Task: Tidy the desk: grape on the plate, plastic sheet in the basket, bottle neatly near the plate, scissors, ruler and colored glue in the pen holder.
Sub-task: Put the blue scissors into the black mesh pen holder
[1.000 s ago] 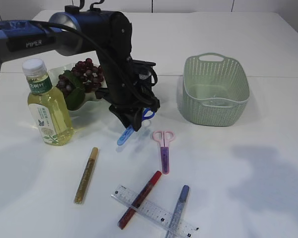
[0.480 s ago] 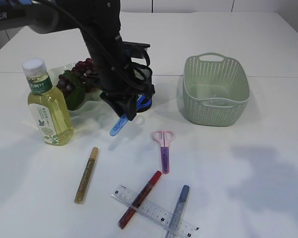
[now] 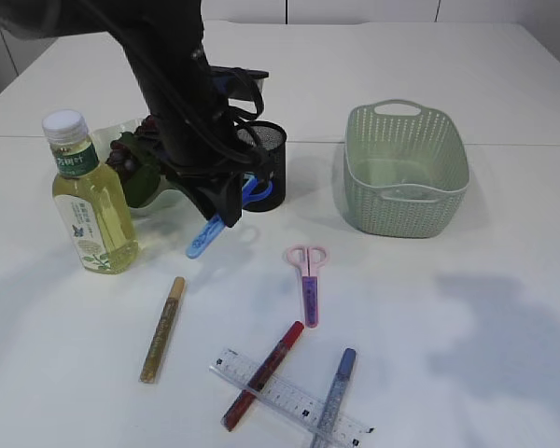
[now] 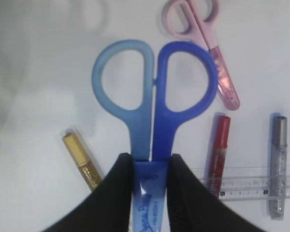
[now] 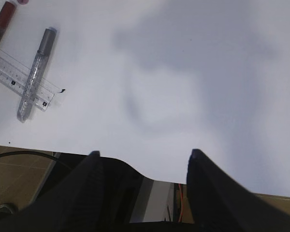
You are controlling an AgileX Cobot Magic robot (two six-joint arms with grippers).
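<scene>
My left gripper (image 4: 146,181) is clamped on the sheathed blades of the blue scissors (image 3: 222,217), held clear of the table at left of centre in the exterior view, handles toward the black pen holder (image 3: 262,166) just above right. To finish cleanly, I judge I must centre over the holder's mouth, tip the scissors upright, then release. My right gripper (image 5: 142,166) stands wide and empty.
</scene>
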